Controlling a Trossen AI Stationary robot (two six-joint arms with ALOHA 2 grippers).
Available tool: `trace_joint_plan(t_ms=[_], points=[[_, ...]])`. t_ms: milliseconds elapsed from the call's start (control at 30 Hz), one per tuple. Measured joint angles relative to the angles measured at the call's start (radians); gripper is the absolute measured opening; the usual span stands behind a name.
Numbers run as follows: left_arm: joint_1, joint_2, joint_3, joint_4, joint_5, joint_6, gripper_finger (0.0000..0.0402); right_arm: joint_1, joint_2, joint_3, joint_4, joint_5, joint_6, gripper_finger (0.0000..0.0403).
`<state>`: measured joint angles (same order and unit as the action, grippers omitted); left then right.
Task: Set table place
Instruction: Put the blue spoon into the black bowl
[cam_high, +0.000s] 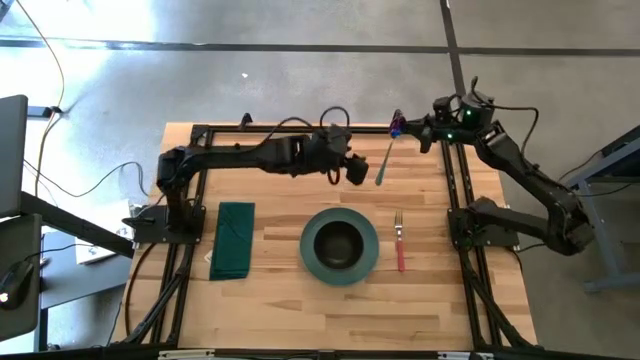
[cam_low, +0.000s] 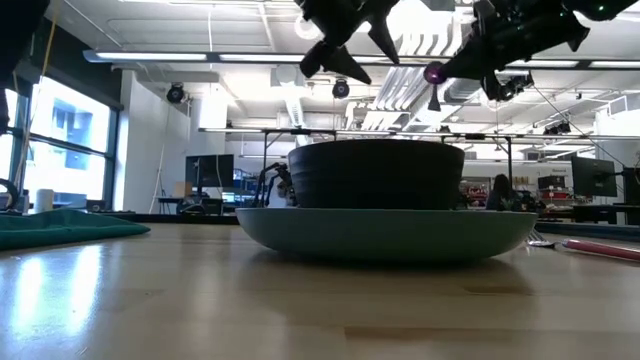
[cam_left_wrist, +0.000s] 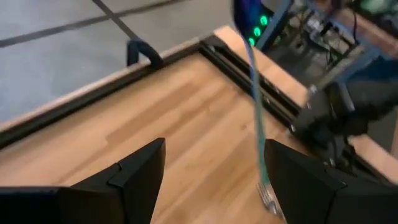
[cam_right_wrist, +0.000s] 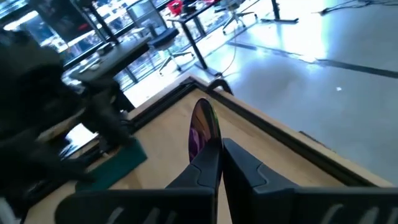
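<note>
From high above, my left arm reached across the far part of the counter. My left jaws were wide apart and held nothing. My right jaws were shut tight on the purple end of a long spoon. The spoon's handle end pointed away from my right jaws and stopped just beside my left jaws. Nearer the front than both sets of jaws lay a teal plate with a dark bowl on it. A fork with a red handle lay just beside the plate, below my right jaws. A green cloth lay on the plate's other side, well away from my left jaws.

From down low, the bowl and plate sat under both sets of jaws, which hung high over the counter. The purple end showed at my right jaws.

From my left wrist, my two fingers stood far apart. The long spoon hung between them, close to one finger. I could not tell if its tip touched the wood.

From my right wrist, my fingers pinched the spoon's purple bowl end. The green cloth lay far beyond them.
</note>
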<state>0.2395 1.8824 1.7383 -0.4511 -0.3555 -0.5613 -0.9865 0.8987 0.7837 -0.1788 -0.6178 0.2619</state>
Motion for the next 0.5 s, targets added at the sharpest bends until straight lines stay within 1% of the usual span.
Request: trace_joint_plan(t_ms=[100,133,267,300,367,500], points=[[0.025,0.003,0.002,0.020,0.018,0.001,0.0260,0.031,-0.001,0.000,-0.002,0.000,0.000,0.0000],[0.032,0.005,0.001,0.037,0.048,0.008,0.0260,0.045,-0.001,0.000,0.004,0.000,0.000,0.0000],[0.058,0.004,0.001,0.114,0.224,0.025,0.0260,0.080,-0.001,0.000,0.068,0.012,0.000,0.0000],[0.059,0.004,0.001,0.120,0.249,0.031,0.0260,0.082,-0.001,0.000,0.087,0.015,0.000,0.0000],[0.058,0.004,0.001,0.119,0.268,0.033,0.0260,0.082,-0.001,0.000,0.113,0.016,0.003,0.0000],[0.054,0.004,0.001,0.097,0.258,0.035,0.0260,0.082,-0.001,0.000,0.137,0.016,0.011,0.0000]])
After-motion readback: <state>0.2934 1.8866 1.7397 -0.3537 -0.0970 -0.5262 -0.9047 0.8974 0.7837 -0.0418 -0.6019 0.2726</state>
